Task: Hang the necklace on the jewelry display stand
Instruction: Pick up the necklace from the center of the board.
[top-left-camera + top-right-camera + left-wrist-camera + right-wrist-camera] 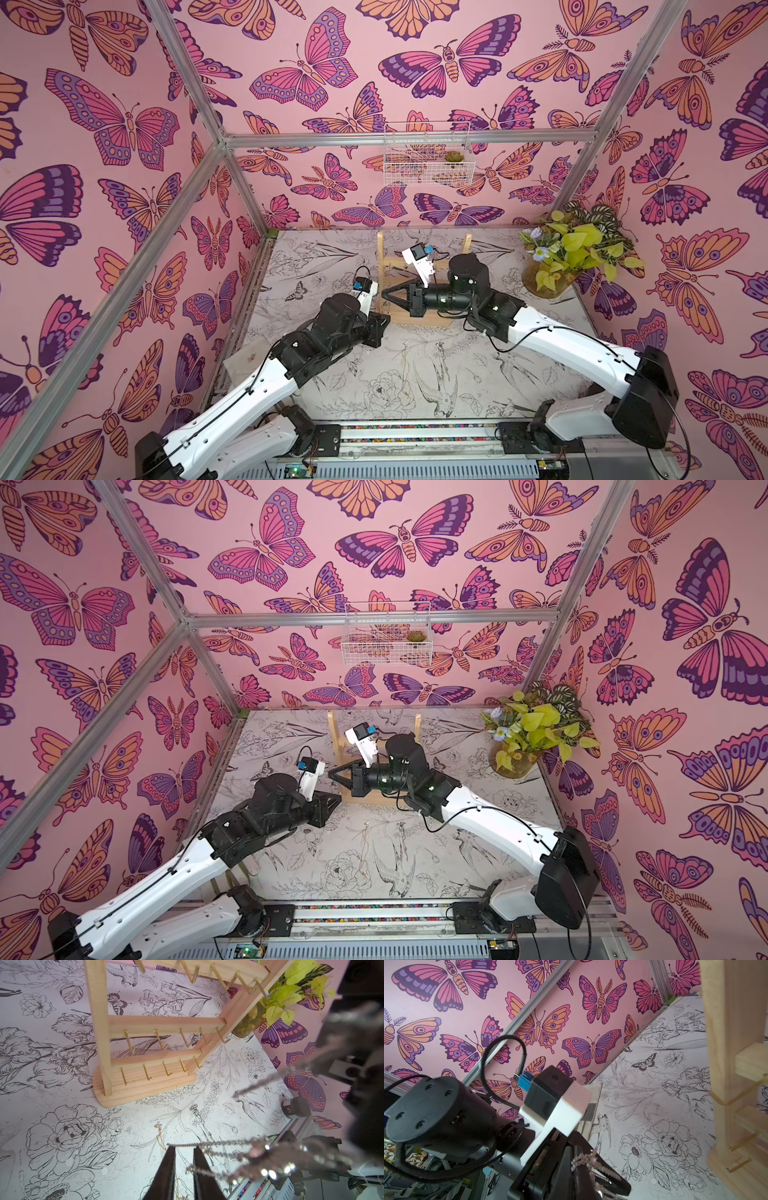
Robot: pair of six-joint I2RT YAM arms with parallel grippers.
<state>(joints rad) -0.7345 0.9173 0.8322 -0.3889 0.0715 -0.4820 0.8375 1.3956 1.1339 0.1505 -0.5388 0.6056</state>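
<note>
While the right claw (pixel 385 293) is pressed together on a bunched silvery chain (pixel 218 1143), the left claw (pixel 184 1148) stands slightly spread, with that chain strung across just beyond its tips. Item: necklace (pixel 159 1135), fine gold, loose on the table (pixel 62 1076) beneath the left claw's tips. Item: jewelry display stand (pixel 145 1088), upright, ahead of the left claw, apart from it.

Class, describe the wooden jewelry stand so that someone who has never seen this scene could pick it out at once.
Find the table printed with black line drawings of flowers and birds. Near its back edge, left of the leafy yellow-green plant, stands the jewelry display stand. It is the only pale wooden piece: a ladder-like rack whose crossbars carry rows of small gold hooks.
</note>
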